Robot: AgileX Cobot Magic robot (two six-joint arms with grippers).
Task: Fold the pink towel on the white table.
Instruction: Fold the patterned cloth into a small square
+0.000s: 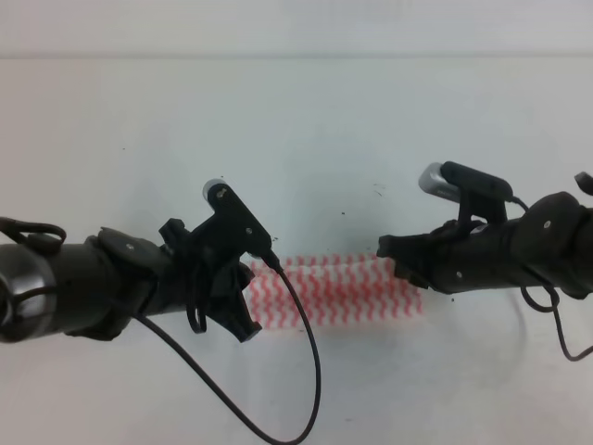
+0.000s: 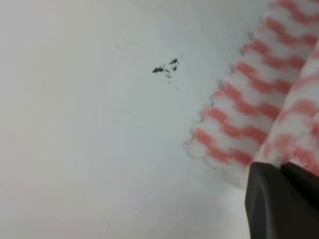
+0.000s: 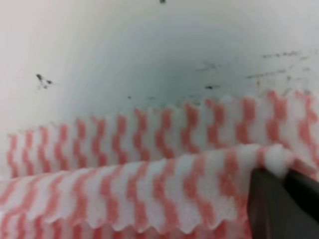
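Pink towel [image 1: 343,289] stretched between left pincer [image 1: 243,311], right pincer [image 1: 400,261]

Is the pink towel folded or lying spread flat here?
Partly folded. In the right wrist view one striped layer of the pink towel lies over another, its edge pinched by the right hand.

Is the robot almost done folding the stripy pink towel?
Partway, it seems. The pink towel already lies as a narrow doubled strip on the white table; the right wrist view shows one layer over another. Now each end is pinched: the left end effector and the right end effector are each shut on an upper layer's edge. Left to do: probably finishing this fold and letting go.
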